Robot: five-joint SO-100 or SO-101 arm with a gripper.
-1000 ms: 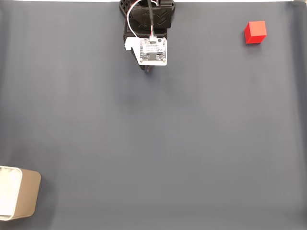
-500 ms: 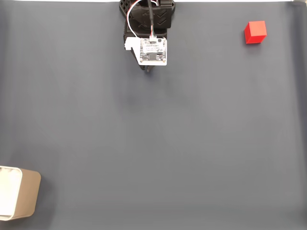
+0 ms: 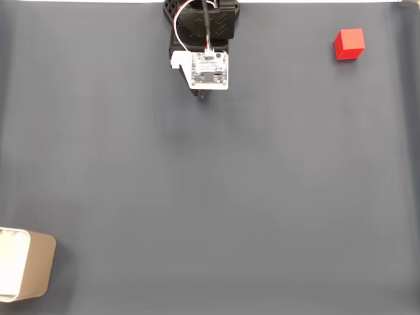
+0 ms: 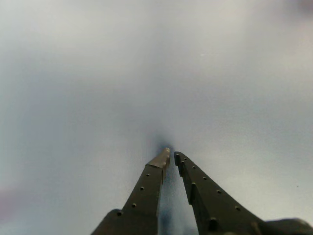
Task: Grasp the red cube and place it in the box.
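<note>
Arm parked at far edge of desk [image 3: 210, 197], folded over own base, pincer [image 4: 170, 155] pointing down at bare grey surface. Wrist view: fingertips nearly touching, only thin gap, nothing between them. Red cube [image 3: 349, 44] sits far right, well apart from arm, untouched. Box [image 3: 26, 272] waits near left corner, open top showing white inside. Cube and box at opposite corners, so long carry ahead. Grasp not yet begun; pincer needs opening first.
</note>
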